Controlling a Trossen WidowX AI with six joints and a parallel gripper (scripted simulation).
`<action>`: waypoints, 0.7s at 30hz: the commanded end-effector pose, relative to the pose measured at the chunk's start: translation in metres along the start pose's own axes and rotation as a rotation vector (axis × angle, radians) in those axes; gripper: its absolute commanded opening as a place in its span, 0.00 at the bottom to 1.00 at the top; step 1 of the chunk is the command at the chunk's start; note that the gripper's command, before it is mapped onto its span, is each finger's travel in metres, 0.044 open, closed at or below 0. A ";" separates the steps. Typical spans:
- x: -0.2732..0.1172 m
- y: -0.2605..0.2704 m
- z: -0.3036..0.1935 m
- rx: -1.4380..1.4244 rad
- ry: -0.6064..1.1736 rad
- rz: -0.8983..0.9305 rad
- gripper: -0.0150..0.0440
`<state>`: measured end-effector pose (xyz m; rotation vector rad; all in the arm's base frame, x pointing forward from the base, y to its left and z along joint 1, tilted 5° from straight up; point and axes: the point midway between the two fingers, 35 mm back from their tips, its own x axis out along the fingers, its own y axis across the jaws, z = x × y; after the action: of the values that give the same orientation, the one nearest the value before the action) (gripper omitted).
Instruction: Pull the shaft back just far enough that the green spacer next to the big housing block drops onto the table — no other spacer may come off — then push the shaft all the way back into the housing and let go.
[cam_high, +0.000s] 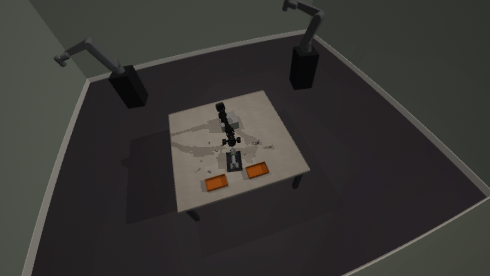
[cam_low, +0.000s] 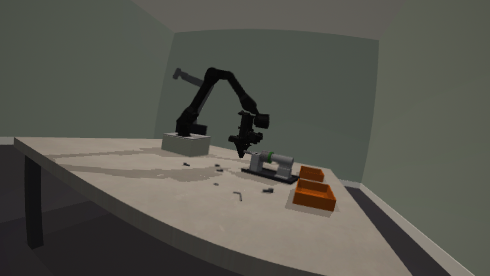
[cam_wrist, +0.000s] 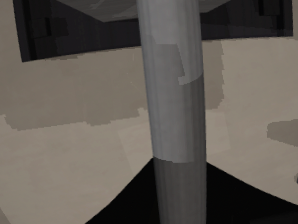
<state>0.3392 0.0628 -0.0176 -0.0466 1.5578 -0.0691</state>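
Note:
The grey shaft (cam_wrist: 175, 115) runs down the wrist view between the dark fingers; a short thin end (cam_low: 248, 152) shows beside the small upright block (cam_low: 256, 163) in the exterior view. My gripper (cam_low: 241, 155) (cam_wrist: 172, 165) is shut on the shaft, outside that block; the fingertips' contact is partly hidden. The green spacer (cam_low: 270, 157) is up on the shaft line, between a light grey ring (cam_low: 264, 156) and the thick grey housing (cam_low: 284, 167). Whether it touches the housing cannot be told. The blocks stand on a dark base plate (cam_high: 229, 168) (cam_low: 288, 180).
Two orange bins (cam_high: 216, 188) (cam_high: 257, 172) (cam_low: 312, 201) stand beyond the base plate. Small dark parts (cam_low: 186, 164) (cam_low: 268, 190) and a bent key (cam_low: 240, 196) lie on the table (cam_low: 165, 190). My arm's pale base block (cam_low: 185, 145) is at the back.

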 end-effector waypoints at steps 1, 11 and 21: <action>0.000 0.000 -0.001 0.002 0.002 -0.001 0.25; 0.000 0.000 -0.002 0.002 0.002 -0.001 0.25; 0.000 0.000 -0.004 0.002 0.003 -0.001 0.25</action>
<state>0.3366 0.0628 -0.0176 -0.0466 1.5579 -0.0691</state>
